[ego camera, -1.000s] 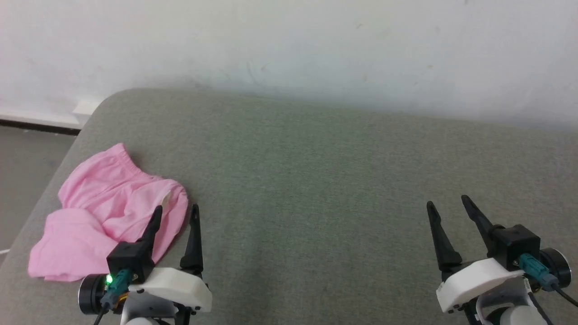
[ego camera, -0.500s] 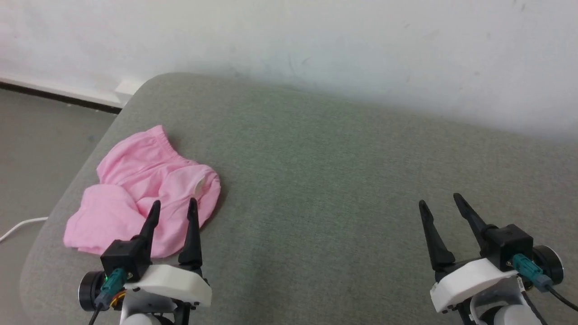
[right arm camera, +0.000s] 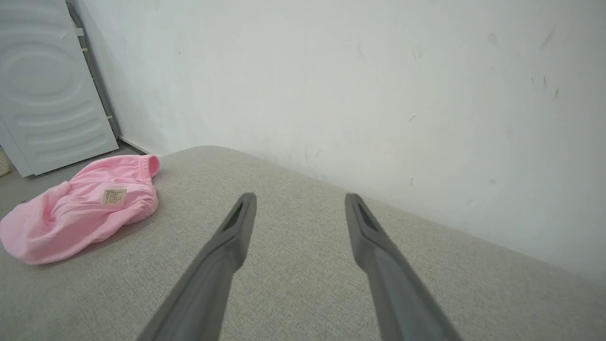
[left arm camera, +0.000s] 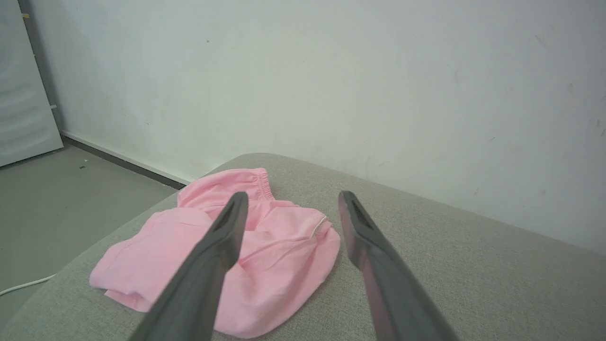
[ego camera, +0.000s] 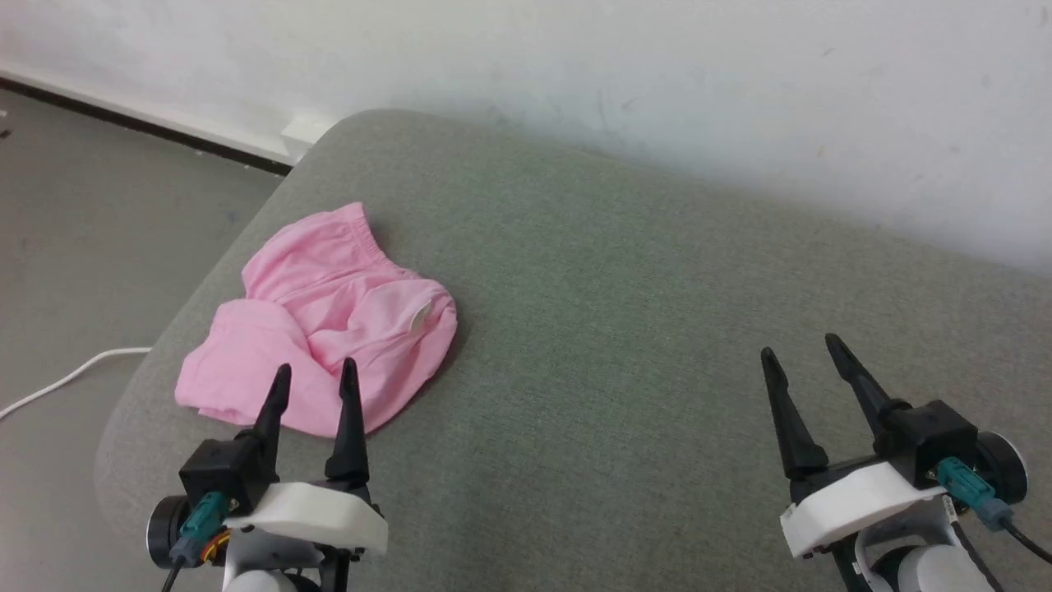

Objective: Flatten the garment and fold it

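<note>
The light pink shorts [ego camera: 329,321] lie crumpled near the left end of the grey cushioned surface [ego camera: 616,329], gathered waistband at the far side, a small white label [ego camera: 419,315] showing. My left gripper [ego camera: 315,372] hovers open just in front of the shorts' near edge, fingers apart and empty. In the left wrist view the shorts [left arm camera: 274,251] sit between and beyond the two fingers. My right gripper [ego camera: 801,348] stands open over bare cushion far to the right. The right wrist view shows the shorts [right arm camera: 80,208] at the left, label [right arm camera: 114,197] facing the camera.
A white wall [ego camera: 657,82] runs behind the cushion. The cushion's rounded left edge [ego camera: 148,395] drops to a grey floor with a white cable [ego camera: 66,380]. A pale panelled door [right arm camera: 47,94] stands at the left in the right wrist view.
The head camera has turned left, so the whole scene has shifted right and more floor shows. Both grippers stay open; the shorts lie as before.
</note>
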{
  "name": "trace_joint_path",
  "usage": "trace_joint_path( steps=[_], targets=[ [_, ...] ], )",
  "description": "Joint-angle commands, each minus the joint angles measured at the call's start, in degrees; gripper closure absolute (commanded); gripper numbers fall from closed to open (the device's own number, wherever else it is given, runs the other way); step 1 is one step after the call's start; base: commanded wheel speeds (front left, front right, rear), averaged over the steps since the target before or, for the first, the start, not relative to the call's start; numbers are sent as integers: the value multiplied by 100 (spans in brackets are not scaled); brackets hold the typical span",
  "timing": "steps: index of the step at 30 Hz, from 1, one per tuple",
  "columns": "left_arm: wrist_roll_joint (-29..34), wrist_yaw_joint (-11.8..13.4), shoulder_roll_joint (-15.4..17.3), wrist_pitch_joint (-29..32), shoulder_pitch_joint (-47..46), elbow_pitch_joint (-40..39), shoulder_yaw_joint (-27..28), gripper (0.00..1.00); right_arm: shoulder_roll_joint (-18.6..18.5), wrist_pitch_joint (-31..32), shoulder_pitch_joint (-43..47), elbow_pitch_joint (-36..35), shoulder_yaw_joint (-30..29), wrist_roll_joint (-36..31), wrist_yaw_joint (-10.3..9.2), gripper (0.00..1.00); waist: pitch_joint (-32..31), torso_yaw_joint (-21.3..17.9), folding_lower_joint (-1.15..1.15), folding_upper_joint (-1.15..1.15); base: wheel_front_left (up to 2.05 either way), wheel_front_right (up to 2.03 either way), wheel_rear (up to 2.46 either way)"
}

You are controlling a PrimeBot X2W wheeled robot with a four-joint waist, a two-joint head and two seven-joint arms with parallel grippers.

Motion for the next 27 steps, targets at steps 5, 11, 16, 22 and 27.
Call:
trace_joint_path(
  steps=[5, 11, 16, 22, 27],
  targets=[
    [-148, 17, -10, -98, -235, 46, -56, 0, 13, -25, -111, -130, 43, 17, -8, 0, 172, 161, 0, 0, -4, -4, -4],
    [-183, -92, -10, -170, -690, 82, 12, 0, 14, 69, -226, -247, 146, -51, -8, 0, 471, 201, 0, 0, 0, 0, 0],
    [-46, -233, 25, -230, -1377, 299, 231, 0, -14, 175, -371, -330, 254, -64, -9, 0, 809, 76, 0, 0, 0, 0, 0],
    [-101, -405, 342, -113, -2351, 1304, 342, 0, -102, 238, -482, -379, 255, 3, -9, 0, 1125, -116, 0, 0, 0, 0, 0],
    [-259, -547, 692, 706, -3091, 2482, 272, 0, -125, 279, -599, -385, 272, 76, -10, 0, 1407, -297, 0, 0, 0, 0, 0]
  ],
)
